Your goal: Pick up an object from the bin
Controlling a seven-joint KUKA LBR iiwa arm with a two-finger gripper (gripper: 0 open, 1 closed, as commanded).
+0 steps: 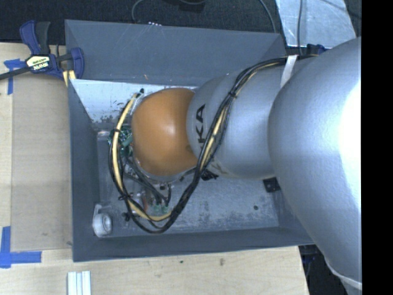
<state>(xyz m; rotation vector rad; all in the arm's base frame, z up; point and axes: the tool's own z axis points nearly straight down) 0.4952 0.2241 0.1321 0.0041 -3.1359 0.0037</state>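
Note:
My gripper (146, 188) is low in the left half of the bin, with its body showing as dark metal under the arm's orange dome. A small silvery round thing (102, 221), like a cap or roll, lies in the bin's front left corner, a short way left of and below the gripper. A small black block (271, 185) lies on the floor at the right, beside the arm. Nothing shows between the fingers.
The thick silver arm comes in from the right and covers most of the bin's right half. Yellow and black cables loop round the dome down to the floor near the front wall. Dark specks dot the bin's floor.

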